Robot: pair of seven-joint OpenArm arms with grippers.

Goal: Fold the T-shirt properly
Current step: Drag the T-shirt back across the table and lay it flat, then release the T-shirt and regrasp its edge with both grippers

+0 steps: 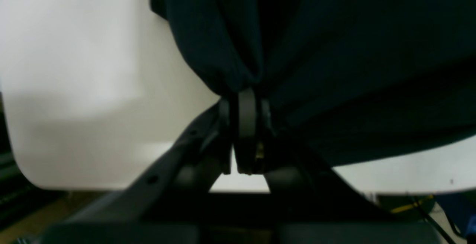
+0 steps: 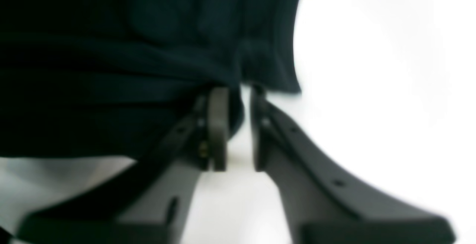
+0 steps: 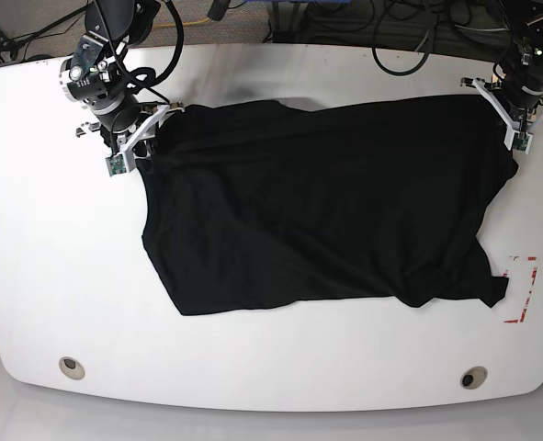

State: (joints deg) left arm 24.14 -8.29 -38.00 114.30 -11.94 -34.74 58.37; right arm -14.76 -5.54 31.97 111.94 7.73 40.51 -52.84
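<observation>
Black shirt [image 3: 317,207] spread across table [image 3: 32,276], pincers at top corners: left pincer [image 1: 246,99] clamped on bunched cloth, right pincer [image 2: 234,99] opening, letting go of an edge. Seemingly stretching flat before folding. Next: releasing both holds, leaving shirt spread flat.

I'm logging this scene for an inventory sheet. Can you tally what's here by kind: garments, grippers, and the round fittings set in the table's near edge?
Garments: 1, the plain black soft fabric T-shirt spread on the white table.
Grippers: 2, the left gripper and the right gripper, each at a far corner of the shirt.
Round fittings: 2, and.
Total: 5.
</observation>
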